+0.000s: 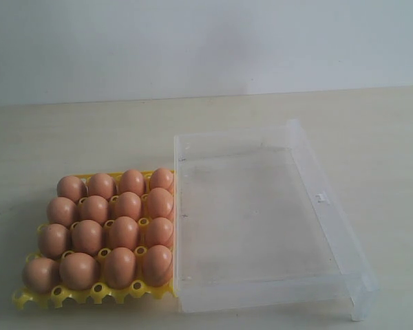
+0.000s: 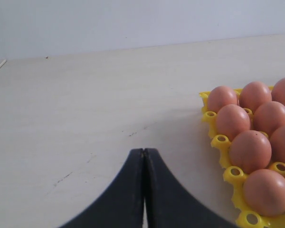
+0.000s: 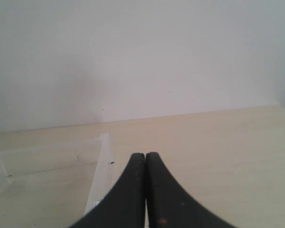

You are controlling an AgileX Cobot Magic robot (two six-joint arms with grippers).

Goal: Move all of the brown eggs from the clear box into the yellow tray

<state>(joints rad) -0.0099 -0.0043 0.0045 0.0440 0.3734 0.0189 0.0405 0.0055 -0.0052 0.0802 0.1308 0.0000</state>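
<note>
Here the pale table (image 1: 69, 130) carries the clear box (image 1: 255, 220) and, just beside its left wall, the yellow tray (image 1: 89, 294), each cup filled by one of the brown eggs (image 1: 124, 232). The left gripper (image 2: 143, 156) and the right gripper (image 3: 145, 159) both have their jaws pressed together, holding nothing.

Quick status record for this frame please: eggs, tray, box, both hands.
brown eggs: sixteen, all seated in the tray, four rows of four
yellow tray: every cup filled, on the table, directly beside the box
clear box: open, no eggs inside
left hand: shut, holding nothing, over bare table near the tray's corner
right hand: shut, holding nothing, near one edge of the box
task state: looks complete, nothing left to move
</note>
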